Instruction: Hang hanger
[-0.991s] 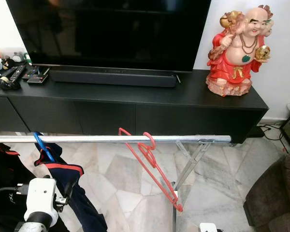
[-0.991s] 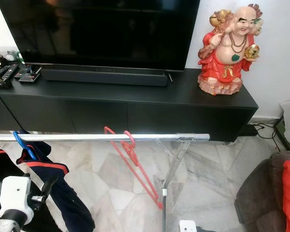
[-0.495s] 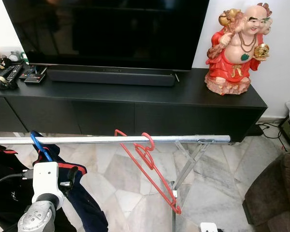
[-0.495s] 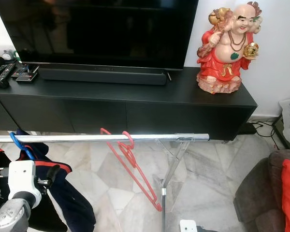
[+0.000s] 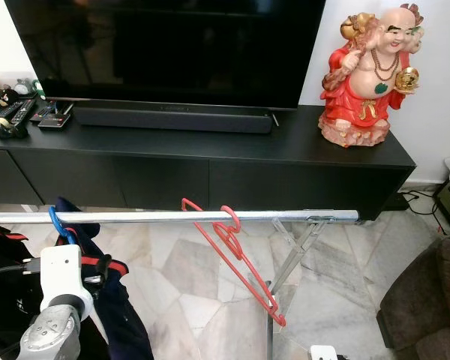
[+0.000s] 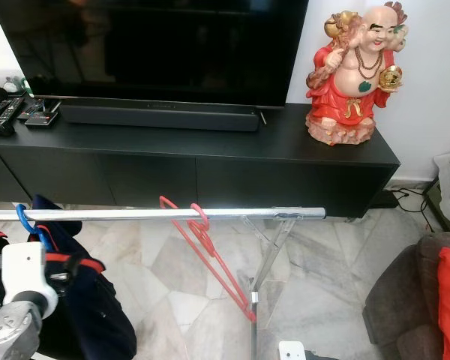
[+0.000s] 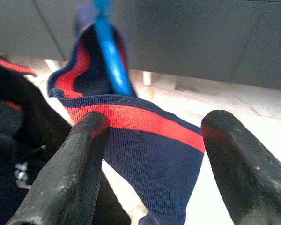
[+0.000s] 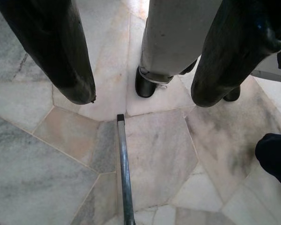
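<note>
A red hanger [image 5: 236,255] hangs by its hook on the silver rail [image 5: 150,216] and slants down to the right. Further left on the rail, a blue hanger [image 5: 58,223] carries a navy garment with a red stripe [image 7: 145,124]. My left gripper [image 7: 150,154] is open at the lower left, with the garment's striped collar between its fingers [image 7: 70,168]. The blue hanger's neck [image 7: 110,56] rises just beyond them. My right gripper [image 8: 140,93] hangs open, pointing down at the marble floor.
The rail's crossed metal legs [image 5: 296,247] stand under its right end, and a floor bar [image 8: 124,173] lies below. Behind are a black TV console [image 5: 210,150], a red statue [image 5: 369,75] and remotes [image 5: 15,120]. A brown sofa [image 5: 427,307] sits at the right.
My left arm shifted left against the navy garment, which has bunched up around it. The red hanger swung slightly. The head camera moved a little.
</note>
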### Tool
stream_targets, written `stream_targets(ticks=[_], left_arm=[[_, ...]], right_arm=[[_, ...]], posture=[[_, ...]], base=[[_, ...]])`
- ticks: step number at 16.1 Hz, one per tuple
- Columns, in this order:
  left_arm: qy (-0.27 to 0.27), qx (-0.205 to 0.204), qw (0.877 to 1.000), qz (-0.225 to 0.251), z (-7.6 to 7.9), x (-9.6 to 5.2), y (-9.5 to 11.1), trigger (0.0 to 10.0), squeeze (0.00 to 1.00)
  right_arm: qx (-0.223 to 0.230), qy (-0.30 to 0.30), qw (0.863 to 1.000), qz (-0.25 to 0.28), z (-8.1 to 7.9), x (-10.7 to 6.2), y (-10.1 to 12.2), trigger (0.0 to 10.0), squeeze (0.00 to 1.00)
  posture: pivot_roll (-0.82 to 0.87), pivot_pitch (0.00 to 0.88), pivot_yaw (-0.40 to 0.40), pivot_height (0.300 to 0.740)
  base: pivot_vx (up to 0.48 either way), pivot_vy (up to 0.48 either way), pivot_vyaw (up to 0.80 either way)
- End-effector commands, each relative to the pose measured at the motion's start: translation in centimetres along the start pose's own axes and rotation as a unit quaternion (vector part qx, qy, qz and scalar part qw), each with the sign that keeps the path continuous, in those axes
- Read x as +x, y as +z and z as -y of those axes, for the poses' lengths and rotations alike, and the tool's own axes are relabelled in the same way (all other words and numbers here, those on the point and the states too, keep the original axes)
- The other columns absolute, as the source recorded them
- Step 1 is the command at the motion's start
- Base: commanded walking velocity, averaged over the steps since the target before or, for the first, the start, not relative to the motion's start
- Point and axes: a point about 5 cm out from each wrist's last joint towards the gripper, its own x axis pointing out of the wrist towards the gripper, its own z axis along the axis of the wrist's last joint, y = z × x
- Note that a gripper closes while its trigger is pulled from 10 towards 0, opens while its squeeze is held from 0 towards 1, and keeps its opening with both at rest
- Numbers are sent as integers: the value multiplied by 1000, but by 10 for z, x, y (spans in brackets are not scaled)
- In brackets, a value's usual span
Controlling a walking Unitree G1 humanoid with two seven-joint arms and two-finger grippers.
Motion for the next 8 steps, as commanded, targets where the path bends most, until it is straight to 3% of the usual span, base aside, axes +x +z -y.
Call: stream_targets(ticks=[1, 4, 8], left_arm=[[18, -3, 1000, 17, -5, -2, 8, 10000, 0], [38, -10, 998, 41, -10, -2, 18, 10000, 0], [-29, -2, 998, 53, 2, 3, 26, 10000, 0]], right_arm=[[1, 2, 1000, -7, 0, 0, -3, 10000, 0], [1, 2, 1000, -7, 0, 0, -3, 10000, 0], [-1, 3, 1000, -8, -1, 0, -4, 10000, 0]], posture=[[32, 108, -28, 740], [34, 107, -28, 740], [31, 98, -26, 740]], base=[[0, 0, 0], [0, 0, 0], [0, 0, 0]])
